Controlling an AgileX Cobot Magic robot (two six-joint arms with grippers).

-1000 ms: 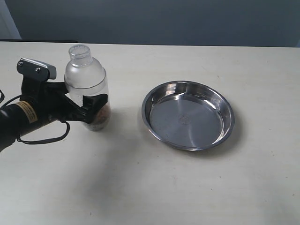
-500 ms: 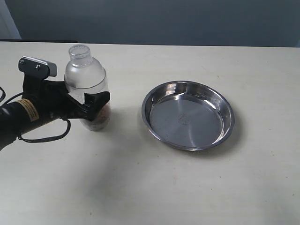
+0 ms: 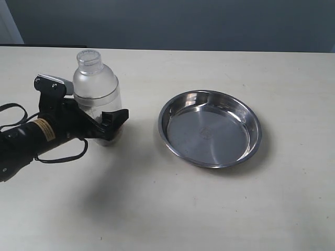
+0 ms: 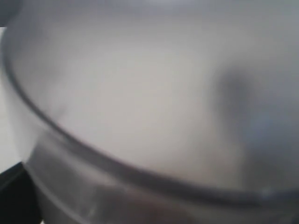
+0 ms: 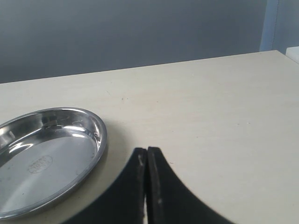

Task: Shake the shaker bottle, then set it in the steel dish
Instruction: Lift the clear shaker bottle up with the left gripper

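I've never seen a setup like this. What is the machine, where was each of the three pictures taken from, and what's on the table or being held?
This is a robot with two arms. Each arm ends in a pincer and carries a small camera on its wrist. The wide picture comes from a separate camera looking over the table. In it, the left pincer reaches around the lower body of the upright shaker bottle; whether it is squeezing can't be told. The steel dish sits empty to the right, apart from the bottle. The blurry picture is from the left wrist camera, filled by the bottle's frosted wall. The last is from the right wrist camera and shows the right pincer closed on nothing, with the dish in sight.
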